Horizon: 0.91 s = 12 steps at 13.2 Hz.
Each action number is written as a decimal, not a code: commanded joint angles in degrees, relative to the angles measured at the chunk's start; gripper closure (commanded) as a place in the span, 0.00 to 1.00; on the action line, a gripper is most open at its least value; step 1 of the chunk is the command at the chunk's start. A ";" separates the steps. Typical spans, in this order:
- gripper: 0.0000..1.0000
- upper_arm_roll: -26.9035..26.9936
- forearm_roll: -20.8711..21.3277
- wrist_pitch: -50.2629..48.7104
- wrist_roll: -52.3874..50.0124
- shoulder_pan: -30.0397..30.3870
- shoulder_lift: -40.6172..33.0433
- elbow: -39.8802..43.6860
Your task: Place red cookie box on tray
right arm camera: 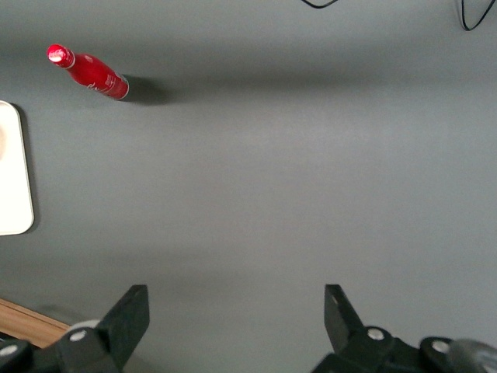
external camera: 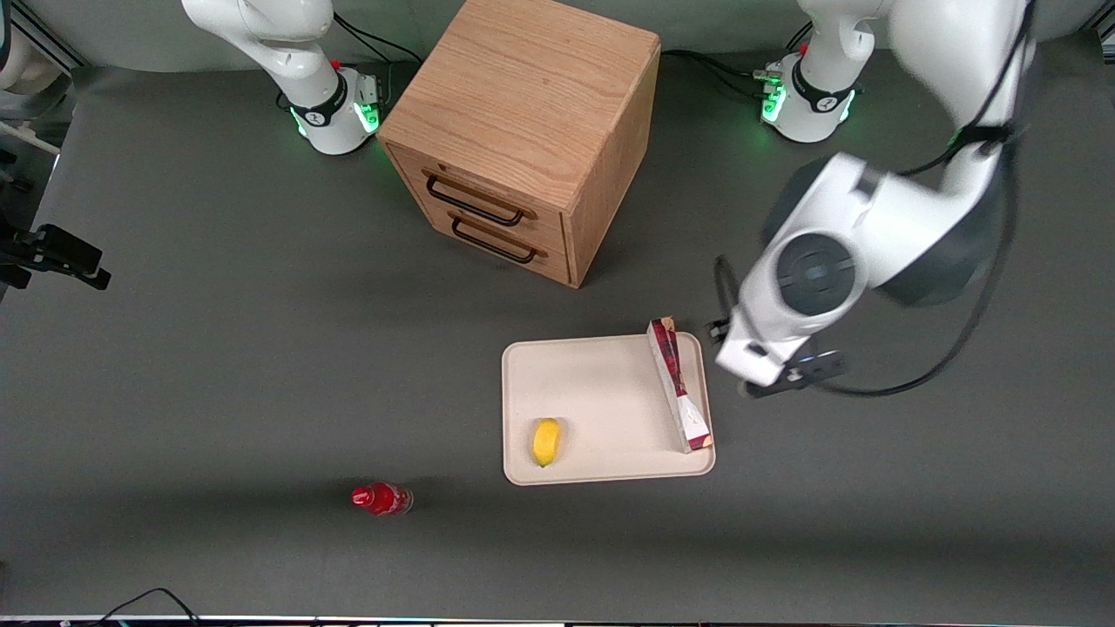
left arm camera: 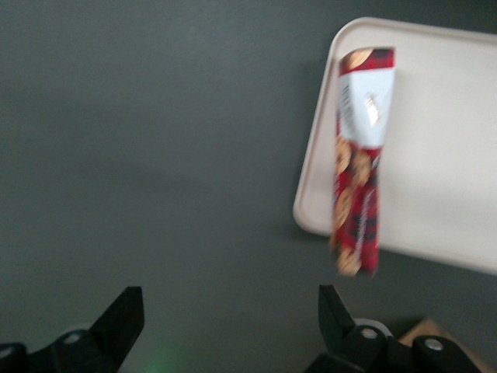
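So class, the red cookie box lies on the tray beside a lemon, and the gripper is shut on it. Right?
Not quite. The gripper is open and off the red cookie box, as the left wrist view shows. The box does lie on the tray, with the lemon.

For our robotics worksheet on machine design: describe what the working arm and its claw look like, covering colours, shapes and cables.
The working arm has glossy white, rounded shells with dark grey joint sections and a round grey cap. Black cables loop alongside it. Its base glows green. The claw, beside the tray, has two black, wedge-shaped fingers set apart.
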 commanded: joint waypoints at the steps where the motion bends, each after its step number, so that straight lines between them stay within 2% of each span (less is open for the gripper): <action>1: 0.00 8.47 -5.95 -8.36 15.26 0.43 -10.88 -3.13; 3: 0.00 13.57 -6.57 -13.22 24.94 0.43 -17.55 -6.54; 5: 0.00 18.23 -6.66 -12.81 34.52 0.43 -28.25 -17.48; 8: 0.00 22.72 -6.75 -7.18 39.30 0.43 -42.95 -33.94; 9: 0.00 24.04 -6.75 -7.26 40.10 0.35 -43.86 -34.85; 12: 0.00 25.55 -6.75 -10.23 40.45 0.26 -40.28 -28.91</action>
